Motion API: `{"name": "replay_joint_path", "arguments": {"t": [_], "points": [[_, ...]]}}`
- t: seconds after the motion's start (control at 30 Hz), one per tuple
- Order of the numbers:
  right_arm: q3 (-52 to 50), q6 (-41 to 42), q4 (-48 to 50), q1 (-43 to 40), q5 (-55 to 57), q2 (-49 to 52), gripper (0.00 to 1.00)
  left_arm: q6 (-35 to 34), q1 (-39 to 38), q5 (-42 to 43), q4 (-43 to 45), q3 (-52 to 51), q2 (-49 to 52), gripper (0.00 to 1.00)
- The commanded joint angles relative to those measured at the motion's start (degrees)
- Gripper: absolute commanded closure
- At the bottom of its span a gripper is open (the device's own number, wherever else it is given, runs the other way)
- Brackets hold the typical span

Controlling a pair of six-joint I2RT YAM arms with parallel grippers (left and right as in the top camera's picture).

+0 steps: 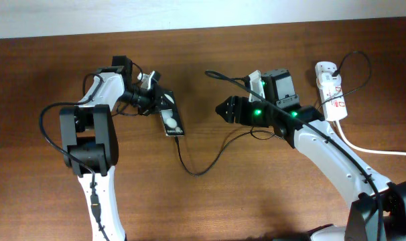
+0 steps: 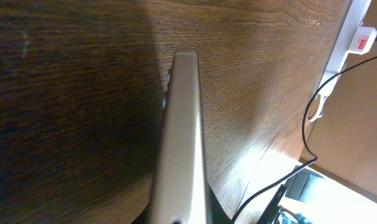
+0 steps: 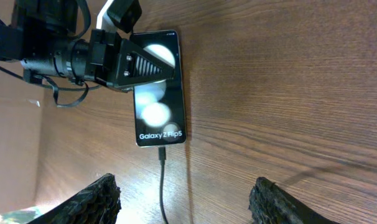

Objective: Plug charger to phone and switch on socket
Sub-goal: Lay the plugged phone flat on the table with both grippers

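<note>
The socket (image 1: 331, 94) lies at the far right of the table (image 1: 256, 201), a white plug adapter (image 1: 323, 69) seated in its far end and its thick white cord (image 1: 377, 148) running off the right edge. The left wrist view catches red print on the adapter, too small to read. From the adapter the charger (image 1: 196, 173) loops out as a thin black cable, passes under the right arm, sags toward the front of the table and climbs to the bottom edge of the phone (image 3: 157, 118), where its tip appears to sit in the port. The phone lies face up left of centre. The left gripper (image 1: 157, 99) is clamped on the phone's top end, one finger lying across the glass. The right gripper (image 1: 221, 108) hangs to the phone's right, apart from it, jaws wide and holding nothing. The table is dark brown wood grain, and a pale wall (image 1: 189, 13) runs behind it.
</note>
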Motion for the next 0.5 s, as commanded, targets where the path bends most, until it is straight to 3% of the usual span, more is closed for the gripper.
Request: {"name": "replay_joint_path", "arguments": {"t": [0.0, 0.27, 0.47], "points": [[0.4, -1.1, -0.5, 0.2, 1.6, -0.7, 0.30, 1.3, -0.3, -1.9, 0.1, -0.4, 1.1, 0.94], [0.4, -1.1, -0.7, 0.2, 2.0, -0.7, 0.28, 1.1, -0.3, -3.5, -0.3, -0.3, 1.1, 0.66], [0.4, -1.4, -0.7, 0.2, 2.0, -0.7, 0.28, 1.1, -0.3, -8.8, -4.6, 2.7, 1.1, 0.59]]}}
